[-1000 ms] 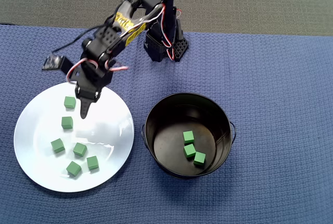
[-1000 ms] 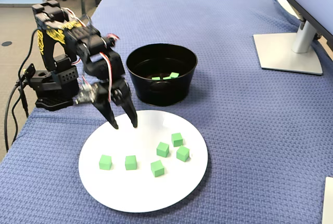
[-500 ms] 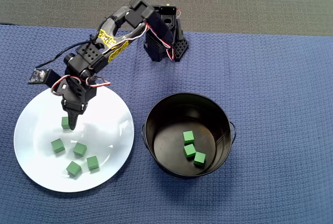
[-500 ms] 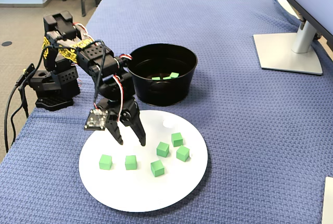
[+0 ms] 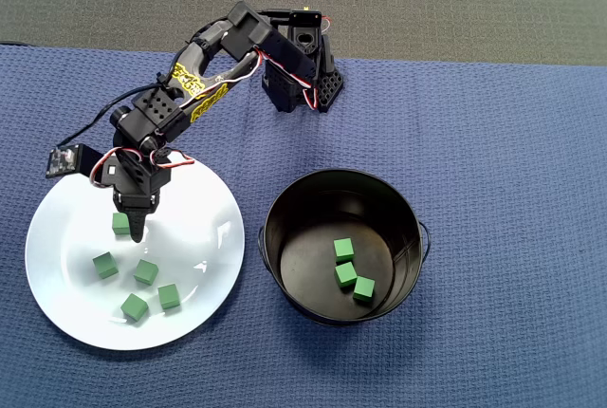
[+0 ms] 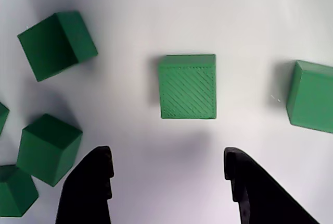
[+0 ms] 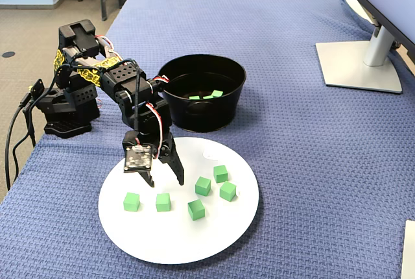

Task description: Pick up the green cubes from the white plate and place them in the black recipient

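Several green cubes lie on the white plate [image 5: 194,228] [image 7: 181,240]. Three more green cubes [image 5: 346,273] rest inside the black recipient [image 5: 285,201] [image 7: 201,118]. My gripper [image 7: 165,181] [image 5: 137,230] hangs open low over the plate's middle in the overhead view, with nothing between its fingers. In the wrist view the gripper [image 6: 166,155] has one green cube [image 6: 187,86] centred just ahead of its jaws, apart from both black fingertips [image 6: 101,156]. That same cube [image 7: 163,202] [image 5: 120,223] sits a short way ahead of the fingers. The arm hides one plate cube in the overhead view.
Other cubes [image 6: 57,44] [image 6: 312,96] lie either side of the centred one in the wrist view. The arm's base [image 5: 299,71] stands on the blue cloth behind plate and bucket. A monitor foot [image 7: 360,65] sits at the far right in the fixed view.
The arm has swung farther over the plate and lowered toward a cube near the plate's middle. The gripper stayed open. No cube has moved.
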